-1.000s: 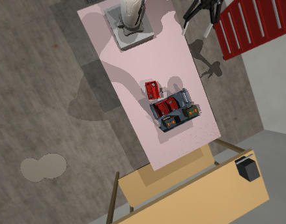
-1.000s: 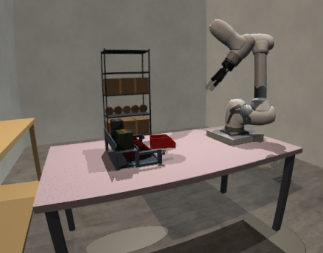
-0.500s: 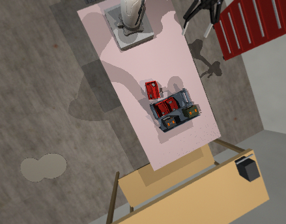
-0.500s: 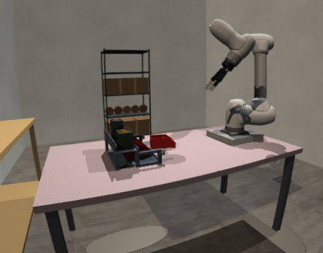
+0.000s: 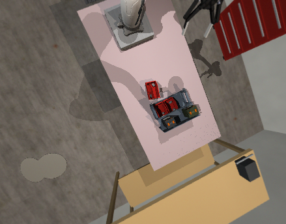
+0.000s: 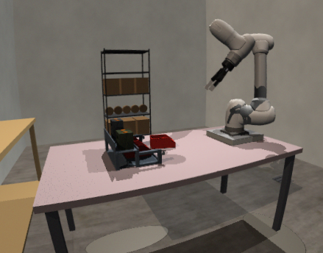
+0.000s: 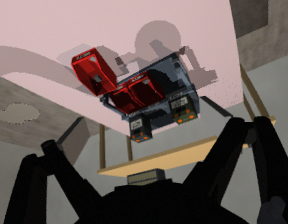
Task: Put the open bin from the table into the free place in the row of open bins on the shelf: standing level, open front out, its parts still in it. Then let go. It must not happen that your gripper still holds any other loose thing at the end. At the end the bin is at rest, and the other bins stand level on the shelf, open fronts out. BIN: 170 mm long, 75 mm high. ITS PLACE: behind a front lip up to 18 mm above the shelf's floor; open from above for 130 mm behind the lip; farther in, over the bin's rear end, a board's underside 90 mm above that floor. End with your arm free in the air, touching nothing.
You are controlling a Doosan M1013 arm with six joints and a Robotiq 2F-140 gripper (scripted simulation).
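Note:
The loose red open bin (image 5: 152, 90) (image 6: 162, 142) (image 7: 93, 70) stands on the pink table (image 5: 133, 70) (image 6: 199, 162), just off the shelf's front corner, with small grey parts inside. The slate-blue shelf (image 5: 163, 129) (image 6: 111, 148) holds two red bins side by side, one (image 5: 161, 109) (image 7: 123, 100) at the end nearer the loose bin, the other (image 5: 172, 103) (image 7: 147, 87) beside it. The free place is at the far end of the row. My gripper (image 5: 196, 30) (image 6: 210, 87) (image 7: 142, 116) is open and empty, high up and well away from the bins.
On the shelf's rear upper board stand a dark grey box (image 5: 169, 122) (image 6: 117, 126) (image 7: 140, 129) and a green box (image 5: 190, 111) (image 6: 124, 139) (image 7: 183, 109). A wooden bench (image 5: 202, 185) (image 6: 11, 136) is beyond the table's end. A red cabinet (image 5: 254, 24) and a tall rack (image 6: 126, 51) stand off the table.

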